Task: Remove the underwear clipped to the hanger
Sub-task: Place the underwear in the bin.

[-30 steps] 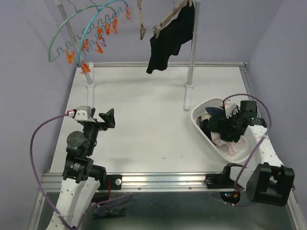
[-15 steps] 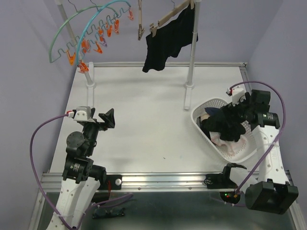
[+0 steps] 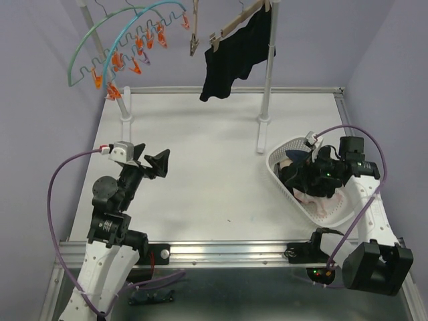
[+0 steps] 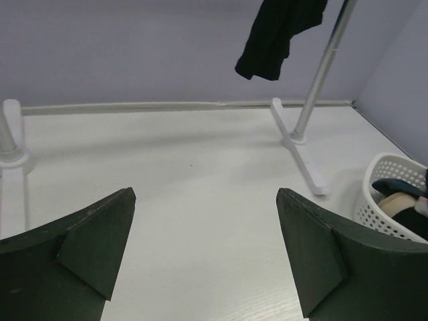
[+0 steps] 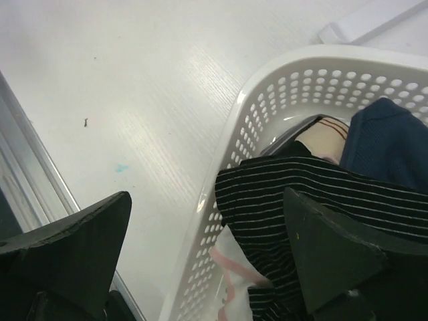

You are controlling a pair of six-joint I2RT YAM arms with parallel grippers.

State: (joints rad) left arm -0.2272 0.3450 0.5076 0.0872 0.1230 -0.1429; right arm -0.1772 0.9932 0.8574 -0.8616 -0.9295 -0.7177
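1 black pair of underwear (image 3: 229,59) hangs clipped to the wooden hanger (image 3: 235,21), limp and folded on itself. It looks light, soft and stretchy. I would pinch the bunched cloth just under a clip, or the lower hem, and draw it downward rather than tug sideways.

It hangs well ahead of and above the left gripper (image 3: 152,161), a little to that gripper's right in the left wrist view. From the right gripper (image 3: 309,175) it is far ahead and to the left.

Both grippers have their 2 fingers spread wide and hold nothing. Directly under the right gripper, the basket (image 3: 273,167) holds other pairs, including a striped black pair (image 5: 314,200).
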